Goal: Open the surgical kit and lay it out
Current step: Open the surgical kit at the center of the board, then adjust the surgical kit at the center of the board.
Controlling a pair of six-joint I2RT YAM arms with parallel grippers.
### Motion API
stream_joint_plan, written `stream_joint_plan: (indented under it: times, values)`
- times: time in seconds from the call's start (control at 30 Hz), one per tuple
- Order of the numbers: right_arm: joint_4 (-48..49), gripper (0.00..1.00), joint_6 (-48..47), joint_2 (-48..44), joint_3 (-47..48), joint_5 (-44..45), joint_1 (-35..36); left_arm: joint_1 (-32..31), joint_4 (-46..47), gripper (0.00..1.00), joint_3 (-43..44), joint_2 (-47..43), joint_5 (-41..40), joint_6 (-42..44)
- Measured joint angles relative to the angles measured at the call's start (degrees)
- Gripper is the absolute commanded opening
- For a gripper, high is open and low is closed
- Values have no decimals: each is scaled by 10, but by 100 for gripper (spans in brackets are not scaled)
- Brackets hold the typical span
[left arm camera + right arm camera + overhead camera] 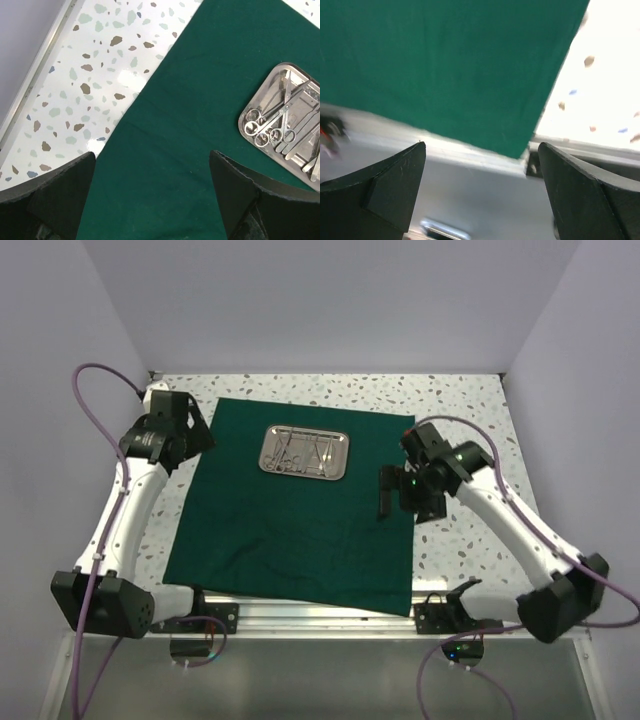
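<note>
The dark green cloth (290, 530) lies spread flat on the table. The steel tray (343, 454) sits on its far middle part, and several slim silver instruments (300, 452) lie in it. My left gripper (203, 435) is open and empty above the cloth's far left edge. In the left wrist view, my gripper (152, 154) is over the cloth (200, 75), with the tray (260, 90) and scissors-like forceps (272, 127) at the right. My right gripper (385, 495) is open and empty above the cloth's right edge. The right wrist view (481, 145) shows the cloth's near right corner (445, 60), blurred.
The speckled white tabletop (460, 410) shows around the cloth. An aluminium rail (300, 615) runs along the near edge and also shows in the right wrist view (470, 165). Pale walls close in the left, back and right. Purple cables (95, 375) loop from both arms.
</note>
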Motion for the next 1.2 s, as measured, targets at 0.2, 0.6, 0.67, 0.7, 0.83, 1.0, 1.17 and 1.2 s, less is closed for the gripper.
stream_joint_plan:
  times: [0.2, 0.6, 0.67, 0.7, 0.83, 1.0, 1.17, 1.2]
  values:
    - [92, 98, -9, 217, 99, 14, -158, 1, 29, 100, -2, 55, 16, 37]
    - [135, 84, -41, 485, 344, 86, -263, 69, 117, 100, 44, 237, 103, 103]
    - [137, 82, -41, 527, 366, 85, -268, 82, 126, 100, 52, 267, 113, 103]
    - [135, 81, -41, 544, 375, 85, -270, 87, 128, 100, 58, 283, 115, 103]
    - [130, 75, -42, 604, 407, 83, -270, 99, 143, 100, 79, 342, 129, 107]
    - [127, 57, -46, 650, 443, 79, -269, 101, 152, 99, 110, 410, 147, 109]
    - [109, 27, -52, 678, 485, 75, -270, 105, 156, 95, 122, 453, 157, 115]
    - [106, 22, -53, 682, 491, 74, -271, 107, 158, 85, 123, 460, 159, 116]
